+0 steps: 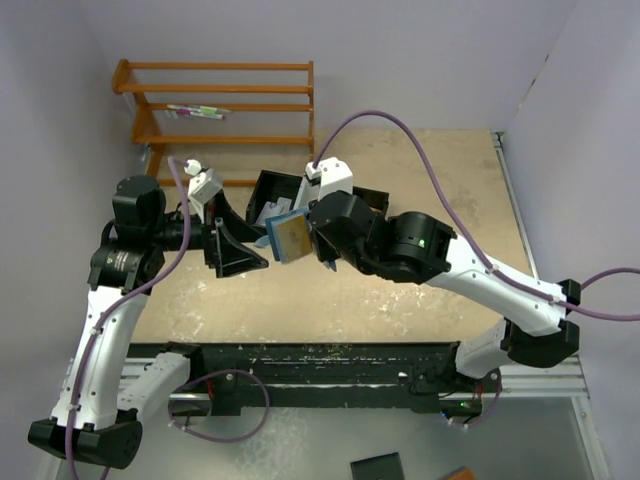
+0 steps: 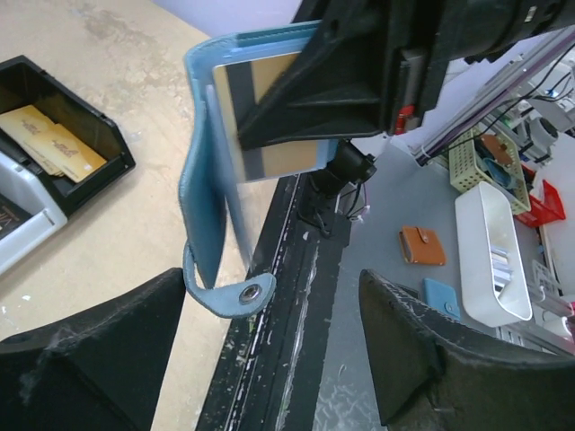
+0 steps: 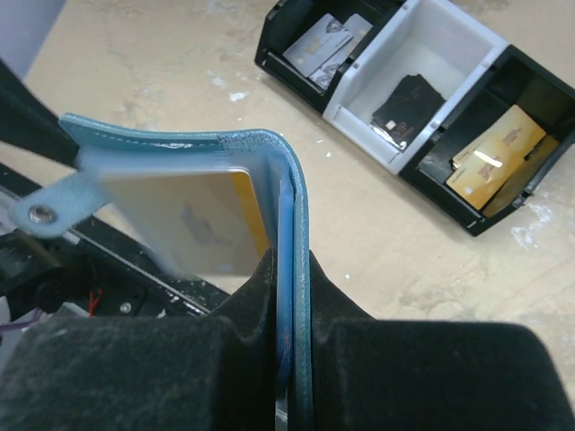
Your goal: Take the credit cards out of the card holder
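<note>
Right gripper [image 3: 292, 269]: we are pinching the floppy card holder [image 3: 180, 144].
Left gripper [image 2: 269, 337]: spread, empty.
Credit card [image 2: 283, 157]: we are judging it stiff, slick, light; take its exposed edge.

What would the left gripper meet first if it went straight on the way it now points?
Probably the snap strap of the card holder, hanging just ahead of the open left gripper, though depth is hard to judge.
</note>
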Motion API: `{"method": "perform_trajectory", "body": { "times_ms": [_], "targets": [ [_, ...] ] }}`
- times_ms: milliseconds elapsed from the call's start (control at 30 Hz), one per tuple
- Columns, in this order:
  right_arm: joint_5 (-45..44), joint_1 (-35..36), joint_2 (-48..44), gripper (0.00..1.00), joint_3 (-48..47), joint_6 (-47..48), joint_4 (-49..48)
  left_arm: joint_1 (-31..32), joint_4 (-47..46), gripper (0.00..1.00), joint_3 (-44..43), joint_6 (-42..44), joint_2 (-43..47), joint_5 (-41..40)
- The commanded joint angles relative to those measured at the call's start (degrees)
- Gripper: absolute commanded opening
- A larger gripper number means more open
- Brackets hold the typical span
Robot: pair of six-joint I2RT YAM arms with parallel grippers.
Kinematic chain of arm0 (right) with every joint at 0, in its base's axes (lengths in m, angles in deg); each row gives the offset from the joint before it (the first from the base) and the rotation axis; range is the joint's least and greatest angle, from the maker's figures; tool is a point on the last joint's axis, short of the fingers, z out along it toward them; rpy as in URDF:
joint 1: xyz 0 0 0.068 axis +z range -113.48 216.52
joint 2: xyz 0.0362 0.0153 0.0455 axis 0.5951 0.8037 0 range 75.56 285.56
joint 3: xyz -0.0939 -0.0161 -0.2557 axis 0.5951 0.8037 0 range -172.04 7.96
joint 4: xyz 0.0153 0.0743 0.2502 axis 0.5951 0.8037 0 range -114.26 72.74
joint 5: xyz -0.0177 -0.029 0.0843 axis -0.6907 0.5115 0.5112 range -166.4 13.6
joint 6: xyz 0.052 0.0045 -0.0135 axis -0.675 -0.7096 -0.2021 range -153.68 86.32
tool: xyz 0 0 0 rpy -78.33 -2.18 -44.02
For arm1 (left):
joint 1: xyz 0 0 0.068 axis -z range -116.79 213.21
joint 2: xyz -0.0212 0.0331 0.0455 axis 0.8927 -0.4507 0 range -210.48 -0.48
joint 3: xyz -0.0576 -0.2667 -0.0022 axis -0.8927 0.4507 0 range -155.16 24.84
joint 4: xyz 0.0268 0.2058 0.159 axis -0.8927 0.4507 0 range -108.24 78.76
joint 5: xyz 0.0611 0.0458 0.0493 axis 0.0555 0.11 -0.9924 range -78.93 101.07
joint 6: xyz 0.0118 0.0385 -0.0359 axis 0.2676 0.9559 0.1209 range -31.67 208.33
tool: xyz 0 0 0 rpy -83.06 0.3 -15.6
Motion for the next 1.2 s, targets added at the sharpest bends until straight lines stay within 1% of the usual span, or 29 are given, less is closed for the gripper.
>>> {"method": "perform_trajectory", "body": {
  "times_ms": [0, 67, 133, 200, 267, 300, 367, 500, 567, 700, 833, 900, 933, 1033, 1100, 1167],
  "targets": [
    [-6.1, 0.3, 1.6, 0.0, -6.4, -1.4, 4.6, 0.2, -6.1, 0.83, 2.0, -1.1, 2.0, 4.6],
    [-6.0, 0.3, 3.3, 0.0, -8.4, -1.4, 5.1, 0.2, -9.6, 0.83, 3.5, -3.3, 2.5, 3.8],
    [-5.5, 0.3, 4.2, 0.0, -9.6, -1.3, 5.3, 0.2, -10.2, 0.83, 3.7, -3.2, 2.6, 0.9],
    [-4.9, 0.3, 4.4, 0.0, -9.8, -1.3, 5.0, 0.2, -8.8, 0.83, 3.3, -1.1, 2.7, -5.7],
    [-4.4, 0.3, 4.0, 0.0, -9.7, -1.1, 4.5, 0.2, -8.0, 0.84, 3.1, 0.2, 2.9, -15.7],
    [-4.4, 0.3, 3.9, 0.0, -9.6, -1.1, 4.4, 0.2, -7.5, 0.87, 2.9, 0.7, 3.0, -18.8],
    [-3.8, 0.3, 3.8, 0.0, -9.6, -1.3, 4.3, 0.2, -7.5, 0.95, 2.8, 0.3, 3.1, -19.6],
    [-0.5, 0.4, 3.1, 0.0, -9.1, -0.6, 1.4, 0.2, -14.0, 0.99, 6.3, -5.4, 4.3, -16.6],
    [2.1, 0.3, 1.8, 0.0, -7.2, 0.3, -1.3, 0.2, -15.4, 1.0, 7.1, -6.1, 4.2, -16.6],
    [5.1, 0.3, -0.8, 0.0, -4.8, 1.2, -4.3, 0.2, -12.6, 0.99, 6.4, -3.4, 3.5, -17.9],
    [5.6, 0.3, -2.3, 0.0, -4.2, 1.6, -4.8, 0.2, -11.4, 0.99, 6.6, -3.3, 3.6, -19.5],
    [8.1, 0.3, -3.1, 0.0, -3.4, 1.7, -5.0, 0.2, -12.7, 0.99, 7.0, -4.6, 3.6, -16.2],
    [9.1, 0.3, -3.5, 0.0, -2.9, 1.7, -5.5, 0.2, -14.3, 1.0, 7.5, -5.9, 3.5, -11.2],
    [11.1, 0.3, -4.7, 0.0, -1.6, 1.0, -7.3, 0.2, -22.4, 0.98, 9.8, -14.5, 3.1, -1.3],
    [11.6, 0.3, -4.9, 0.0, -1.2, 1.0, -7.9, 0.2, -27.8, 0.96, 10.8, -20.5, 2.6, 2.1],
    [12.0, 0.3, -5.0, 0.0, -1.1, 0.8, -8.0, 0.2, -30.6, 0.94, 11.1, -24.0, 2.3, 3.1]
  ]
}}
